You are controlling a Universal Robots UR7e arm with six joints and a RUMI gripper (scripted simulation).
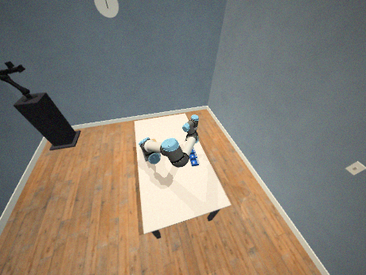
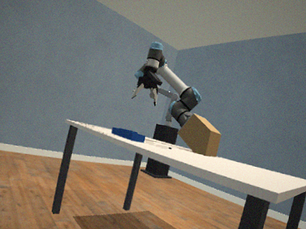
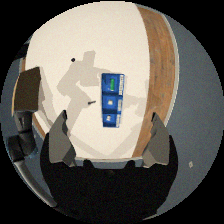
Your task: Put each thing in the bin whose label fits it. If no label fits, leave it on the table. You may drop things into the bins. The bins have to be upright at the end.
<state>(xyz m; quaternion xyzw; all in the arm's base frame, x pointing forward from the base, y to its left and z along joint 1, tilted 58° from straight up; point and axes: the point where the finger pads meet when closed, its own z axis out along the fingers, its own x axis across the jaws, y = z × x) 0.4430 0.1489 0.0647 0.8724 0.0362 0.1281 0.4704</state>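
A blue row of three joined bins (image 3: 111,99) lies flat on the white table, near its edge; it also shows in the exterior view (image 2: 127,134) and in the top view (image 1: 193,159). A small green thing (image 3: 113,83) lies in the far bin. Something small and pale lies in each of the other two bins; I cannot tell what. My gripper (image 2: 145,94) hangs high above the bins, open wide and empty; its two fingers frame the wrist view (image 3: 107,135). A small dark thing (image 3: 90,102) lies on the table just left of the bins. Another dark thing (image 3: 73,59) lies farther off.
A tan box (image 2: 200,135) stands tilted on the table beside the arm's base, at the left in the wrist view (image 3: 27,90). The table edge and wooden floor (image 3: 162,65) run just past the bins. A black pedestal (image 1: 45,119) stands off the table.
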